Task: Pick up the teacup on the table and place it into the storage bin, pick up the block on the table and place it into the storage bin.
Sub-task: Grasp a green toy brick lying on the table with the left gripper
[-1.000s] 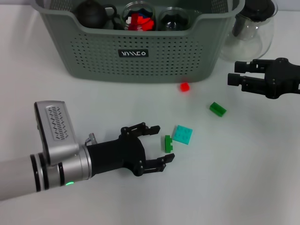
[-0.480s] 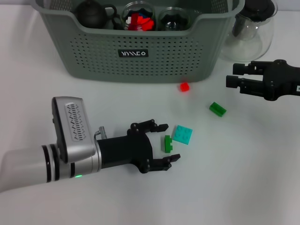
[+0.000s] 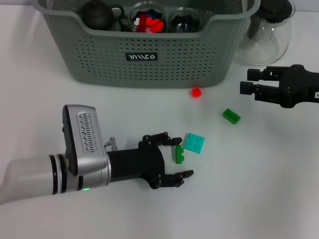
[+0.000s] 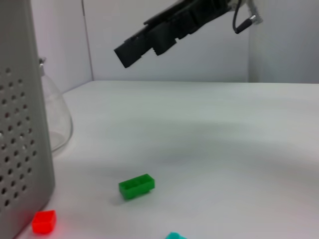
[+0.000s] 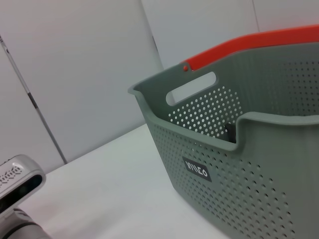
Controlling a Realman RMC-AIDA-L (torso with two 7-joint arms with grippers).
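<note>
A small green block (image 3: 178, 153) stands on edge on the white table, and my left gripper (image 3: 181, 156) is open with a finger on either side of it, not closed on it. A teal block (image 3: 194, 143) lies just beyond it. Farther off lie another green block (image 3: 231, 116) (image 4: 136, 185) and a red block (image 3: 196, 92) (image 4: 44, 222) close to the storage bin (image 3: 149, 55) (image 5: 239, 164). No teacup shows on the table; two glass cups (image 3: 147, 20) stand inside the bin, one with red pieces in it. My right gripper (image 3: 252, 81) (image 4: 149, 40) hovers open at the right.
A clear glass pitcher (image 3: 266, 30) (image 4: 55, 124) with a dark lid stands right of the bin. A dark teapot (image 3: 97, 15) sits in the bin's left part. The bin has a red handle (image 5: 259, 42).
My left arm has slid forward and to the right, bringing its open fingers around the upright green block. The right gripper has barely shifted.
</note>
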